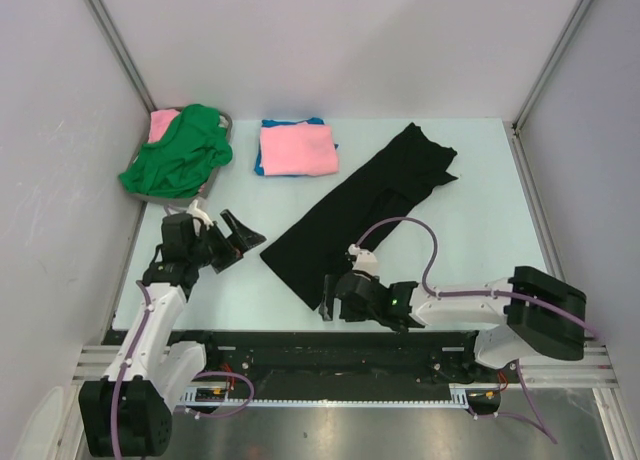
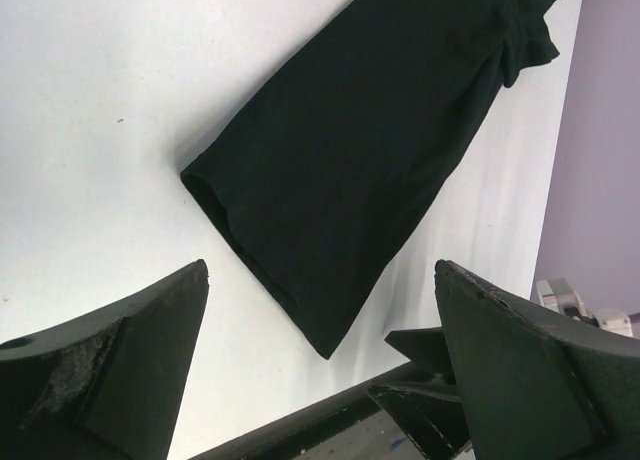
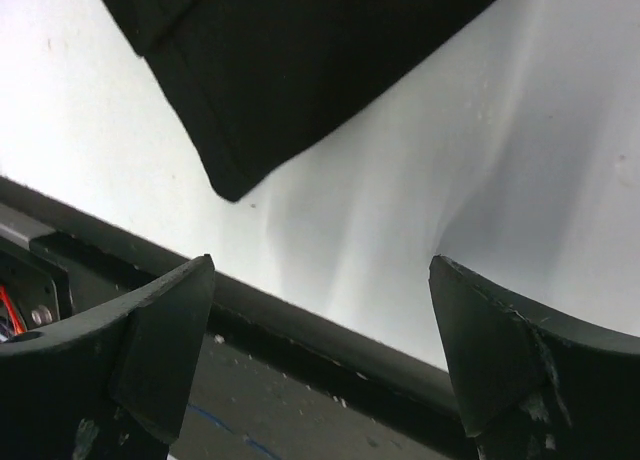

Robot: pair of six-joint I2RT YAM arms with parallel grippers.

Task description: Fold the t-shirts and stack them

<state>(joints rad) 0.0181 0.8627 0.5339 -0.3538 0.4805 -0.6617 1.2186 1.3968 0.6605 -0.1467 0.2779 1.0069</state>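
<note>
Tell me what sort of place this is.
Likely a robot test cell, not a home: bare panel walls on metal posts, robot arms bolted along a rail, a black t-shirt lying on a pale table.

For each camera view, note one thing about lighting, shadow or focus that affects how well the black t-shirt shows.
Top external: even light, but the black t-shirt reads as a flat dark shape. Left wrist: a faint shadow lines its left edge. Right wrist: grey shadows streak the table beside its corner.
</note>
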